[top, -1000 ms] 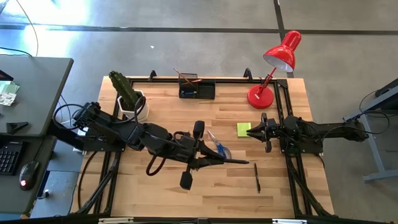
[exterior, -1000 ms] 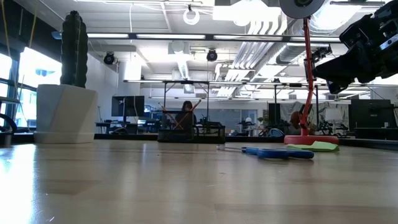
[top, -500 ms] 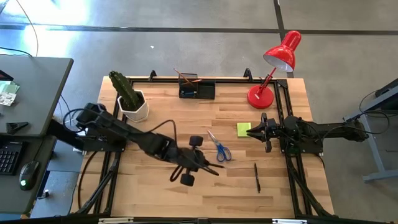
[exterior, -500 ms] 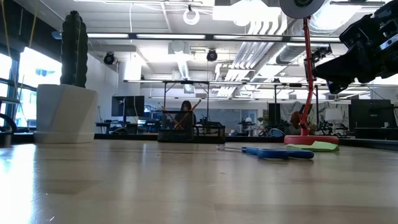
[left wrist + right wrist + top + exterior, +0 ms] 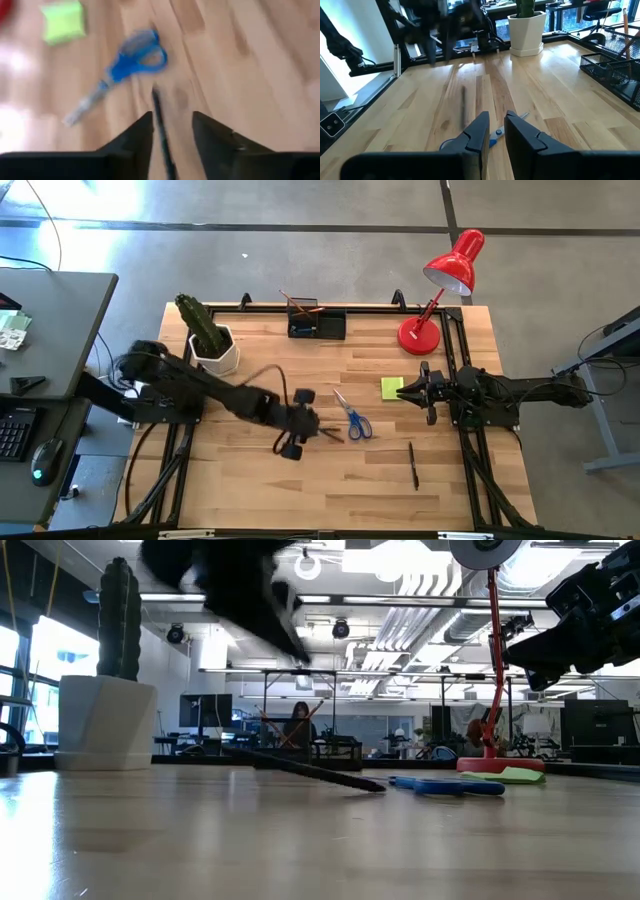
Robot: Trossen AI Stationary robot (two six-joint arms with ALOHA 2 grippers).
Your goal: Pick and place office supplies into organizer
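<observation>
Black pen (image 5: 162, 130), at a slant beside blue-handled scissors (image 5: 351, 414), between spread fingers of left gripper (image 5: 172, 132); organizer (image 5: 316, 325) well apart at far edge; advise centring before closing; right gripper (image 5: 494, 131) idle, narrowly parted, empty.

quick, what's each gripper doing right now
left gripper: open, fingers either side of a black pen; holding it or not cannot be told.
right gripper: fingers slightly apart, holding nothing.
</observation>
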